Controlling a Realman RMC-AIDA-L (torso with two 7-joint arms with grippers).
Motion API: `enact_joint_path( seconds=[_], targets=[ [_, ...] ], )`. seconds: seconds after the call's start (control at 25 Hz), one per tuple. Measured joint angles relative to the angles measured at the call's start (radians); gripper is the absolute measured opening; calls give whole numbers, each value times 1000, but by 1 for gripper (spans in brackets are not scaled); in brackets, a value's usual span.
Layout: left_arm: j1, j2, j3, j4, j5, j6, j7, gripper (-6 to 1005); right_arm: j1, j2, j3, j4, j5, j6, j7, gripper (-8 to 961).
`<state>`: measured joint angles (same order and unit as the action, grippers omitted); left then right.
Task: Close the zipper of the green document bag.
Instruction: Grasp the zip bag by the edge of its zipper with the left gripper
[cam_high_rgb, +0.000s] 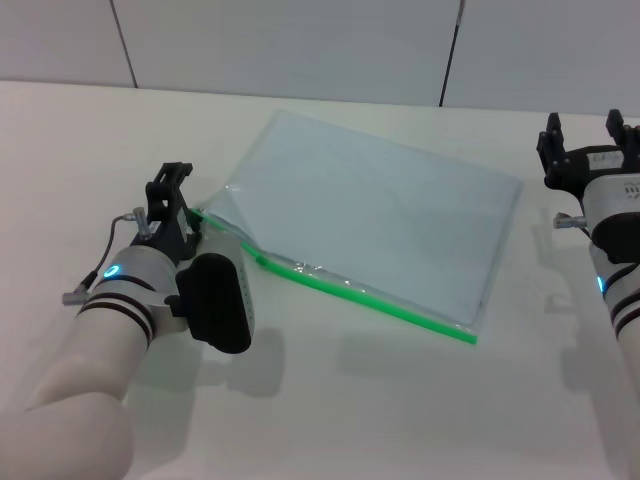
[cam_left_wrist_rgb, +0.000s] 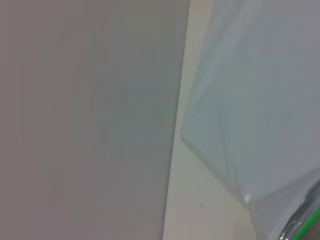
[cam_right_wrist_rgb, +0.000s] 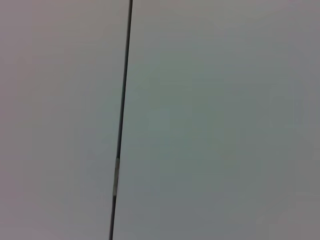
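No text, label, brand, number or sign can be read anywhere in these views: the green document bag (cam_high_rgb: 375, 215), the bench (cam_high_rgb: 330, 400) and the wall panels are all unmarked, and the small marks on the right arm are too blurred to read.

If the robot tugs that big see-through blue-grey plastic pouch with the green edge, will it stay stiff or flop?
The translucent blue-grey plastic pouch probably flops: its corner by the left gripper already lifts and creases. Flat and thin, it is likely light, and may slide on the smooth white table.
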<state>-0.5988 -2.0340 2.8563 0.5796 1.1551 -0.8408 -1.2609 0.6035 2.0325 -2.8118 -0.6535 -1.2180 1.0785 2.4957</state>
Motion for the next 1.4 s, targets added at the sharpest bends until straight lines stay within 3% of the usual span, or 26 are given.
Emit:
enact_joint_path(
  seconds=[1.4],
  targets=[
    [-24, -2, 0, 6, 57, 53, 53, 677, 2, 0, -1, -2, 0, -5, 0, 678]
  ],
)
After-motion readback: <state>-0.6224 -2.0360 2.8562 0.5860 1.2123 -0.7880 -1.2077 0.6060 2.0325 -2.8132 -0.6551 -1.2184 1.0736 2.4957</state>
